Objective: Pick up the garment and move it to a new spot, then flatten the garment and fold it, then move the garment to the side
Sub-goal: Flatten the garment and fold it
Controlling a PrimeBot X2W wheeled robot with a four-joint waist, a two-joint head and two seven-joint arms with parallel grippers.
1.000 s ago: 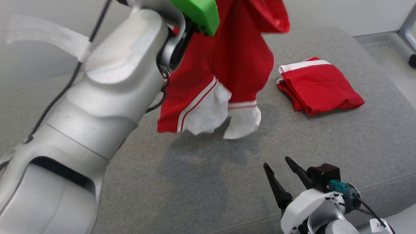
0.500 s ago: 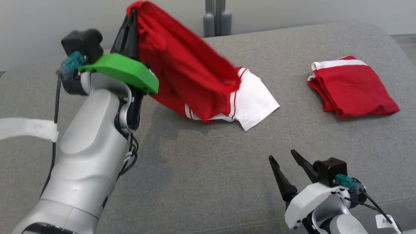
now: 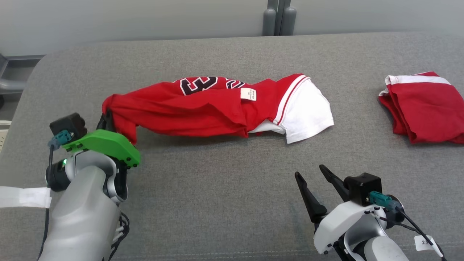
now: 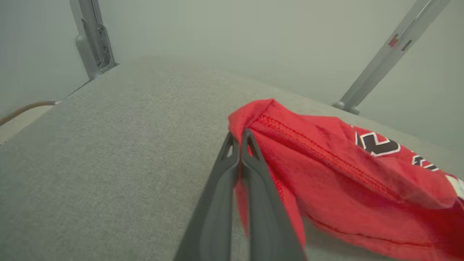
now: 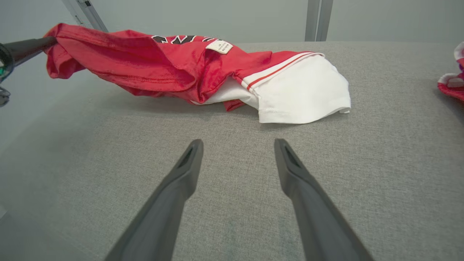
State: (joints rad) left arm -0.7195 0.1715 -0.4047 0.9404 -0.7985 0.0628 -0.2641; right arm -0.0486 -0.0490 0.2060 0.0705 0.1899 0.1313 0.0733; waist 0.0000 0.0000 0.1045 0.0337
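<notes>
The garment (image 3: pixel 203 108) is a red jersey with black numbers and a white sleeve. It lies stretched in a long bunched strip across the grey cushion (image 3: pixel 224 188). Its left end is lifted slightly, pinched in my left gripper (image 3: pixel 106 120), which is shut on it. In the left wrist view the closed gripper (image 4: pixel 239 135) bites the hem of the garment (image 4: pixel 326 163). My right gripper (image 3: pixel 309 170) hovers open near the front right, short of the white sleeve (image 3: pixel 308 112), with nothing between its fingers. In the right wrist view the open gripper (image 5: pixel 238 142) points at the garment (image 5: pixel 163 61).
A second red and white garment (image 3: pixel 424 108) lies folded at the far right of the cushion, its edge visible as a folded piece (image 5: pixel 453 85) in the right wrist view. Grey metal posts (image 3: pixel 277 18) stand behind the cushion's back edge. Bare cushion lies between both arms.
My left arm has swung down and to the left, bringing the hanging garment down into a long strip on the cushion. The head camera has shifted. The right gripper stays open.
</notes>
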